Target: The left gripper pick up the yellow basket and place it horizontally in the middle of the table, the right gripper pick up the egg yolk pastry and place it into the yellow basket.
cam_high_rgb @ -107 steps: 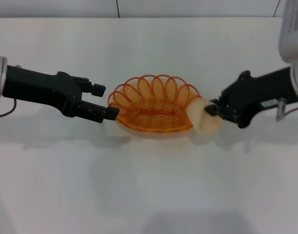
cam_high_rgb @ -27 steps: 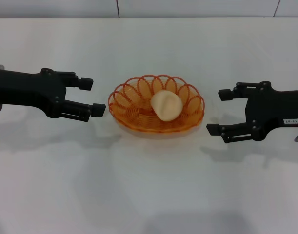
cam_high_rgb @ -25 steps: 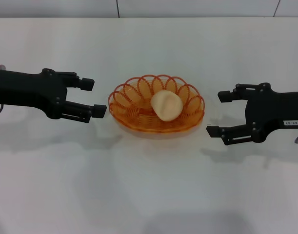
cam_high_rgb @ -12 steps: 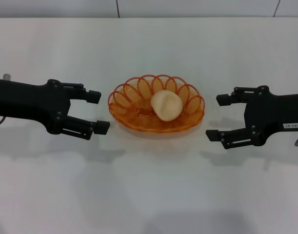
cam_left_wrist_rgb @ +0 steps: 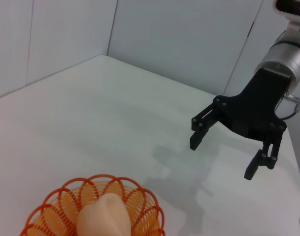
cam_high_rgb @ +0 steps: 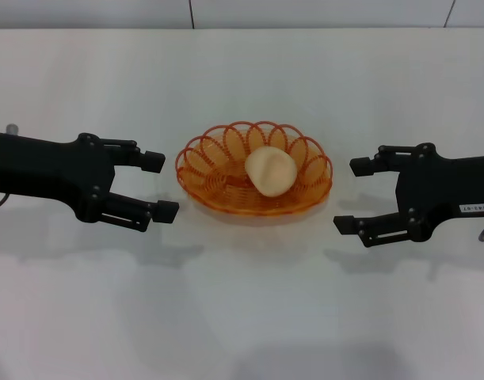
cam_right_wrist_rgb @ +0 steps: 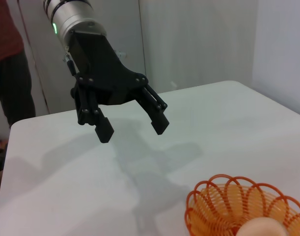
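Note:
The yellow basket sits flat in the middle of the white table, its long side across my view. The egg yolk pastry rests inside it, right of centre. My left gripper is open and empty, just left of the basket, clear of its rim. My right gripper is open and empty, just right of the basket. The left wrist view shows the basket, the pastry and the right gripper. The right wrist view shows the basket, the pastry's top and the left gripper.
The white table spreads bare in front of and behind the basket. A grey wall runs along its far edge. A person in a dark red top stands beyond the table in the right wrist view.
The pastry went from my right gripper beside the basket into the basket. Both grippers have drawn back from it and are now still.

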You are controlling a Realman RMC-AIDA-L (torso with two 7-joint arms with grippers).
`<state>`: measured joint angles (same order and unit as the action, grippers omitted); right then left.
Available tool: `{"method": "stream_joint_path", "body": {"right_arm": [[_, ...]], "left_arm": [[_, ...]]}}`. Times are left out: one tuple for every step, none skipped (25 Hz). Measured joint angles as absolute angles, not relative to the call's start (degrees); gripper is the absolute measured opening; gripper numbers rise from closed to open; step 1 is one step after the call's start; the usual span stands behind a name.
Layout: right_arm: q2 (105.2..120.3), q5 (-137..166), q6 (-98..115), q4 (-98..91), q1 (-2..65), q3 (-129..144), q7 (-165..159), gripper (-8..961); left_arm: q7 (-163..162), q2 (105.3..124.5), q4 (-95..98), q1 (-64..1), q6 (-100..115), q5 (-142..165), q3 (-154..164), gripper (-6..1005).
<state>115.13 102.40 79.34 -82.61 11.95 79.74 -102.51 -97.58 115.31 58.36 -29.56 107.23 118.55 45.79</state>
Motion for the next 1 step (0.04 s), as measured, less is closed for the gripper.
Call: {"method": "stream_joint_path", "body": {"right_arm": [[115.13, 102.40, 79.41, -82.61, 11.95, 79.75, -102.55, 861]], "left_arm": [[-97.58, 115.31, 58.36, -29.55, 107.23, 118.55, 45.79, 888]]}}
